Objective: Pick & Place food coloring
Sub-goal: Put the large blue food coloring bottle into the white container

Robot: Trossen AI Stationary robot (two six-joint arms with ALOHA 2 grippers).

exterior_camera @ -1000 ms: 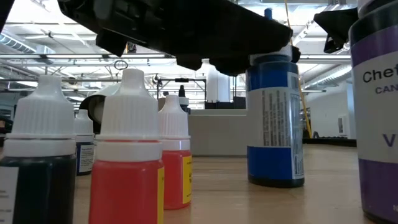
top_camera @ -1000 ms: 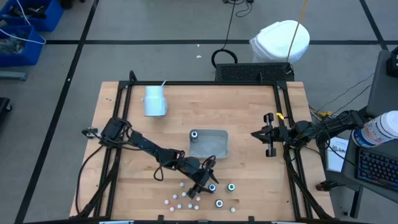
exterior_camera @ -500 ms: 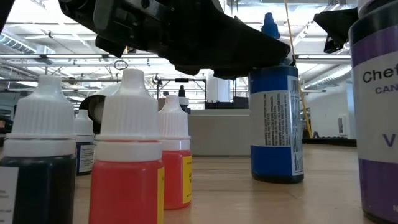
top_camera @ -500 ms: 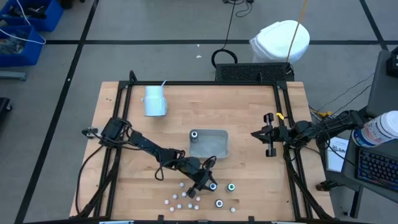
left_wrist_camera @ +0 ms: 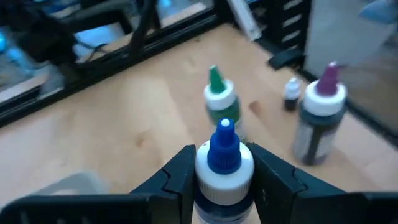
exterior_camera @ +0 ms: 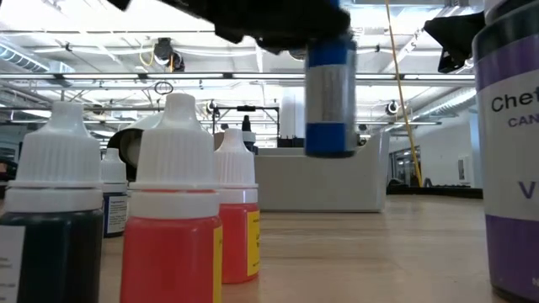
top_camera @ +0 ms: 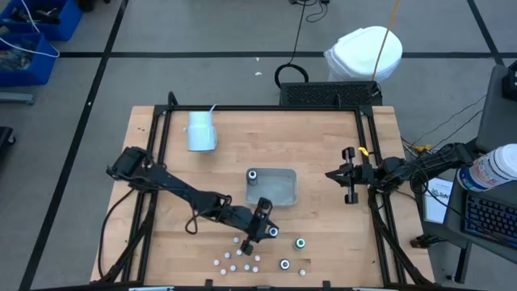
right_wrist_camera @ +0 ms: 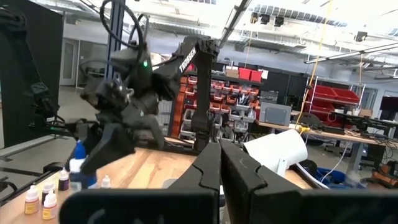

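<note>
My left gripper (top_camera: pixel 267 229) hovers over the table's near middle, shut on a blue-bodied food coloring bottle (exterior_camera: pixel 329 94) with a white cap and blue tip (left_wrist_camera: pixel 224 152). A green-tipped bottle (left_wrist_camera: pixel 217 98), a purple-tipped one (left_wrist_camera: pixel 321 118) and a tiny bottle (left_wrist_camera: pixel 291 93) stand on the wood beyond it. Several small white-capped bottles (top_camera: pixel 239 259) stand near the front edge, with red ones (exterior_camera: pixel 173 223) close in the low view. Another bottle (top_camera: pixel 253 175) stands in the grey tray (top_camera: pixel 279 192). My right gripper (top_camera: pixel 333 174) waits shut at the table's right side. My left gripper pinches the blue bottle between its two fingers at the white cap (left_wrist_camera: pixel 207 171), one finger (left_wrist_camera: pixel 177 177) on each side. The fingers come from above, slanting down. The bottle is lifted clear of the table and hangs upright below the gripper (exterior_camera: pixel 329 94).
A white cup (top_camera: pixel 199 129) lies at the table's far left. The grey tray sits mid-table, just beyond my left gripper. A large purple bottle (exterior_camera: pixel 514 160) stands very close to the low camera. Bare wood (top_camera: pixel 331 242) lies right of the bottles.
My left gripper has gone up and a little toward the far edge, carrying the blue bottle. The bottle stood on the table a second ago and now hangs clear above it. The other bottles have stayed in place.
</note>
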